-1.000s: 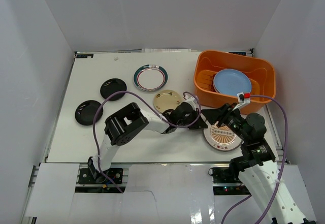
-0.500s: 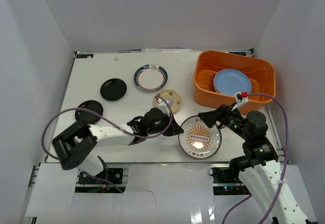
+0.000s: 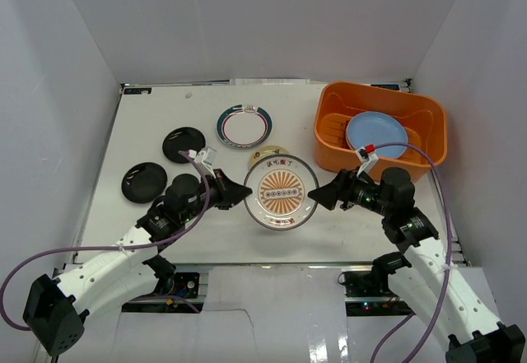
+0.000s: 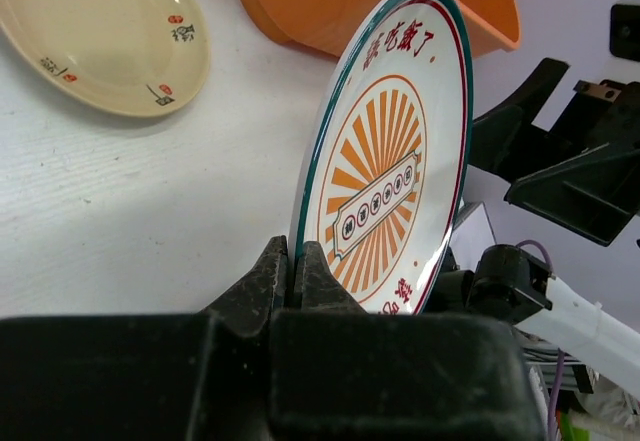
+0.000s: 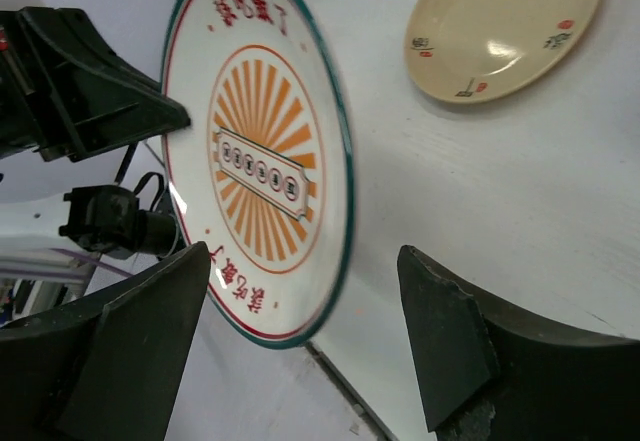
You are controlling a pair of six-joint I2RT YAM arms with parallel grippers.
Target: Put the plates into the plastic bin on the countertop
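Left gripper [image 3: 244,192] pinches plate [image 3: 284,192] rim, right gripper [image 3: 316,197] gapes and should clamp opposite rim squarely before left lets go.

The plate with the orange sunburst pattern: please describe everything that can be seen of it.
The sunburst plate is round, glossy and white, with a green-and-red rim line, orange rays around a small banner, and red characters. The left gripper holds it by the rim, jaws shut on it, apparently raised above the countertop. The right gripper stands open at the opposite rim, not gripping.
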